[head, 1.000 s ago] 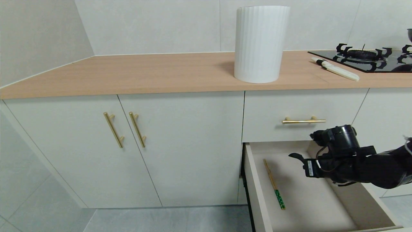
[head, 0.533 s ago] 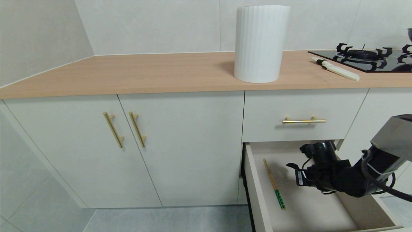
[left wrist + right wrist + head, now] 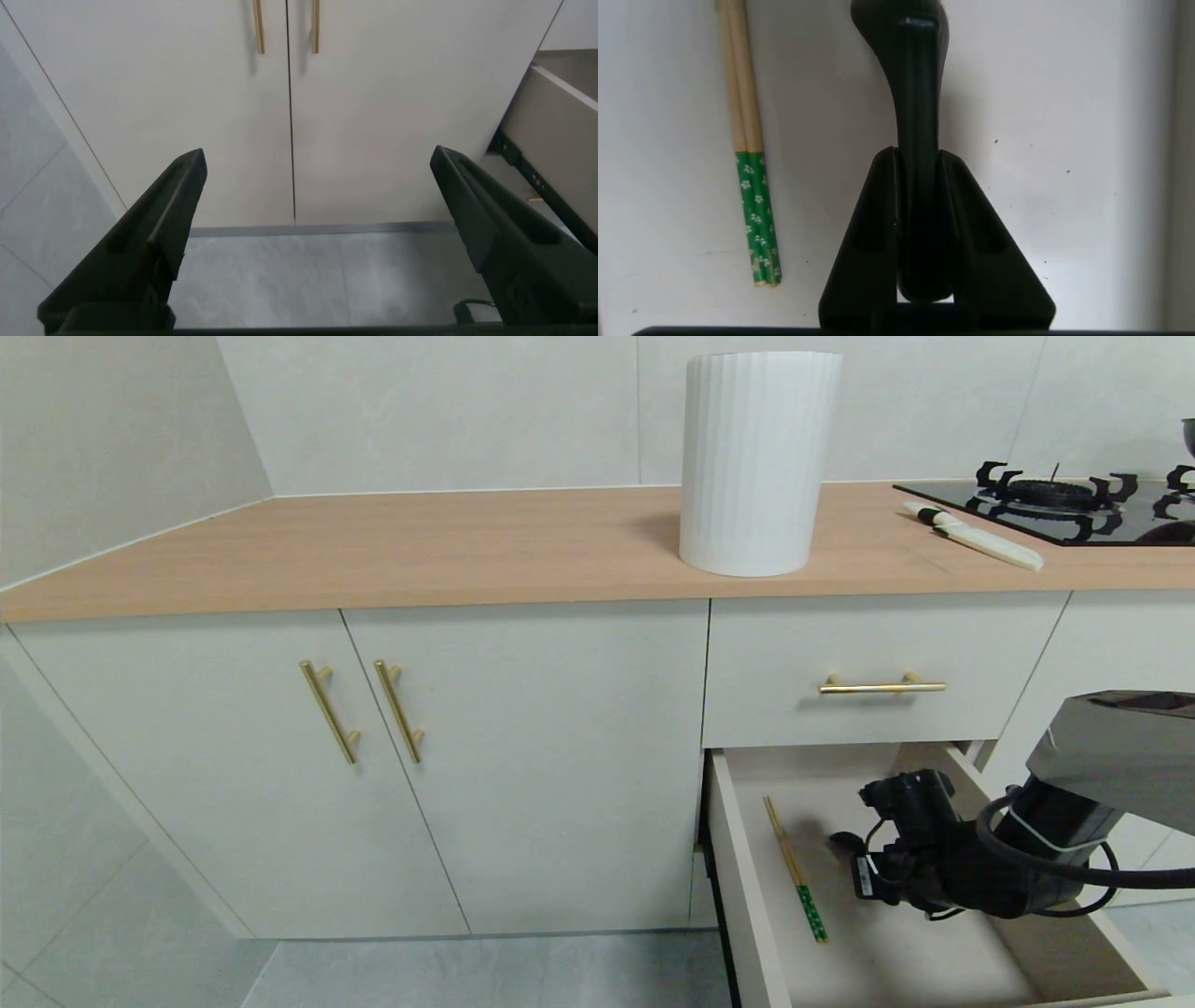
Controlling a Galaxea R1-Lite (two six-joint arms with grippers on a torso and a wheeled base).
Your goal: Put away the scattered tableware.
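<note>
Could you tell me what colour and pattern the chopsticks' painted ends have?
The chopsticks end in green with small white flowers; right wrist view shows it best.

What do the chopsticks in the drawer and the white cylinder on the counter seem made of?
Pale chopsticks with green patterned ends: likely bamboo or wood, matte, straw-coloured. Tall white ribbed cylinder: matte ceramic or plastic; its look leaves it open.

Tan chopsticks (image 3: 794, 871) with green flower-patterned ends; black utensil (image 3: 916, 84)
</note>
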